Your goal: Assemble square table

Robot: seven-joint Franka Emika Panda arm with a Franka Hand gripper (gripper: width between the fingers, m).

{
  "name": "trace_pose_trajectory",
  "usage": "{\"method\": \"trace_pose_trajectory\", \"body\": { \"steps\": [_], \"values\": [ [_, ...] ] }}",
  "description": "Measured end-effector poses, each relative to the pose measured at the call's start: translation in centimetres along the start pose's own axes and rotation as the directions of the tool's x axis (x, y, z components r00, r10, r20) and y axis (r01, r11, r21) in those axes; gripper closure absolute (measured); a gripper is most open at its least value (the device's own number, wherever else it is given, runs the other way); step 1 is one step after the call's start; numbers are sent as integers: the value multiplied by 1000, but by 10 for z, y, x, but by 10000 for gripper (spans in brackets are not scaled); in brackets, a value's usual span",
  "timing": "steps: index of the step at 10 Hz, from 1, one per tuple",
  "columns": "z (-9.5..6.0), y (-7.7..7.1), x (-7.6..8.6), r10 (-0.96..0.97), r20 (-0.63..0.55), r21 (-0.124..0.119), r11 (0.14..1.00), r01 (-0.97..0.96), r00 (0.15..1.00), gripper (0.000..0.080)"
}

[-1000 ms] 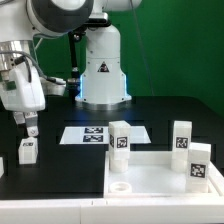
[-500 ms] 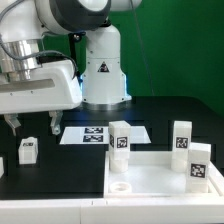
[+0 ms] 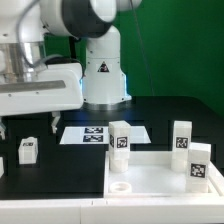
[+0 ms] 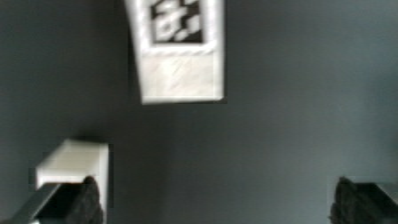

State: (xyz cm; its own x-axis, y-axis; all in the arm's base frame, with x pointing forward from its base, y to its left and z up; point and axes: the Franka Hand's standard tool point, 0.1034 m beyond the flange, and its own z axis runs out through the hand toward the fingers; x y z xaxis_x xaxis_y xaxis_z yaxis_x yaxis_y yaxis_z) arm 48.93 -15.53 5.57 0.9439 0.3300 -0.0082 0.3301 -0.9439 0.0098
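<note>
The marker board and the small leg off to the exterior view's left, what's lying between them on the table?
Nothing: in the exterior view, only bare black table separates the small leg from the marker board.

White Franka arm with dark joints

The arm [image 3: 60, 40] has glossy white rounded shells and black joint bands. Its base [image 3: 102, 70] bears a triangular black warning sticker. The gripper [image 3: 25, 125] has a boxy white body and dark fingers [image 3: 52, 122].
</note>
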Motion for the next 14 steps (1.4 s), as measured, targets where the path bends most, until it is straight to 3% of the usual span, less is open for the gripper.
{"method": "trace_pose_trajectory", "body": {
  "steps": [3,4,6,7,8,11,12,13,14],
  "values": [
    [1,2,-3,17,1,2,1000,-17,1000,151],
    [2,-1,-4,79,24,20,997,-80,997,151],
    [3,-8,-7,224,220,73,967,-245,949,151],
    [1,-5,-5,233,322,82,959,-272,918,151],
    [4,-3,-1,209,347,74,966,-249,914,151],
    [6,-10,-13,183,536,92,958,-273,824,151],
    [10,0,-22,196,621,50,956,-288,759,151],
    [11,3,-28,253,689,-37,948,-315,679,151],
    [11,-1,-33,280,767,-75,933,-353,578,151]
  ]
}}
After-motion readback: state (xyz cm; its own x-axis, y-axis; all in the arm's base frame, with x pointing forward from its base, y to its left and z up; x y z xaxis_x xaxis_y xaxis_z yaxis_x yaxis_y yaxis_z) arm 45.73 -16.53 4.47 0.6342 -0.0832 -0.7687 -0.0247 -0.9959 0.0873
